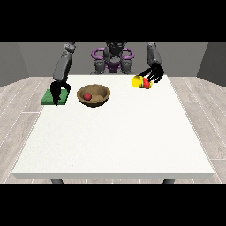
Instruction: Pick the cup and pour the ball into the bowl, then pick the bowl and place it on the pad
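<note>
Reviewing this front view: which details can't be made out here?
- Cup: the hand at the view's right covers part of it; contact unclear.
- Hand at the view's left: too small to tell whether it touches the pad.
- Bowl: near wall hides its floor beneath the ball.

Table (pixel 114 141): white. Pad (pixel 49 98) beneath the black robot hand (pixel 59 89) at the view's left: green. Bowl (pixel 101 93) beside it: brown; ball (pixel 87 96): red. Cup (pixel 139 81): yellow, partly red.

A wood-looking brown bowl (pixel 93 95) and flat matt green pad (pixel 54 97) sit on the smooth matt white table (pixel 114 141).
</note>
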Motion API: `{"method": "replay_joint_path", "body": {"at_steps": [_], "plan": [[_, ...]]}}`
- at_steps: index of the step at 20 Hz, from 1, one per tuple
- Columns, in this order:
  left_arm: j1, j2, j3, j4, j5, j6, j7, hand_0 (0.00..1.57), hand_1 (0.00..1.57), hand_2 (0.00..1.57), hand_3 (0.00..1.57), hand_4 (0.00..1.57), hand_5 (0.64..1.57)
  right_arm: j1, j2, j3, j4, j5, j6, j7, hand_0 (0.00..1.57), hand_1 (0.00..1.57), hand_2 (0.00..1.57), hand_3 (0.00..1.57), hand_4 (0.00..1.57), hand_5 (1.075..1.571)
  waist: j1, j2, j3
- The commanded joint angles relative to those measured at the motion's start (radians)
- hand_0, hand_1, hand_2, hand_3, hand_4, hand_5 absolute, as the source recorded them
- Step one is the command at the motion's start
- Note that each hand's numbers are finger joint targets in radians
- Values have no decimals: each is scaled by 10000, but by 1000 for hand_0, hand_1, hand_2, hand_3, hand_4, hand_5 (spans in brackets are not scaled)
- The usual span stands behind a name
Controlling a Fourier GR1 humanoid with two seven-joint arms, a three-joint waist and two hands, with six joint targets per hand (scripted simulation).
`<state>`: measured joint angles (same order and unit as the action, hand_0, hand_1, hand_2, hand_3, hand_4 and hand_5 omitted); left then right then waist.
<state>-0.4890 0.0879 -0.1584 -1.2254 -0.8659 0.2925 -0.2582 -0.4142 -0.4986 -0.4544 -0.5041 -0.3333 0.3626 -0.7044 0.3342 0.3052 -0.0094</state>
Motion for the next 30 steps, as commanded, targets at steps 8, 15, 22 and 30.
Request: {"method": "replay_joint_path", "body": {"at_steps": [8,15,22,30], "plan": [[-312,-24,2123,1004,5307,-2713,-3093,0,0,0,0,0,654,-995,-202,-508,-583,-775,39,372,0,0,290,0,0,1548,238,2324,66],[-483,61,2423,1171,5626,-2887,-3040,0,0,0,0,0,646,-1577,685,92,-500,-291,-1152,908,0,0,0,0,0,1569,-61,1614,102],[616,395,2840,2023,5983,-3273,-3085,0,0,0,0,0,683,-1204,1321,308,-579,-565,-513,1840,0,0,0,0,0,1571,-982,-299,87],[1139,-3,2791,2500,6030,-2982,-2319,0,0,0,0,0,702,-973,2745,1269,-665,-59,-1825,2715,0,0,0,0,0,1570,-1747,-2056,103]]}}
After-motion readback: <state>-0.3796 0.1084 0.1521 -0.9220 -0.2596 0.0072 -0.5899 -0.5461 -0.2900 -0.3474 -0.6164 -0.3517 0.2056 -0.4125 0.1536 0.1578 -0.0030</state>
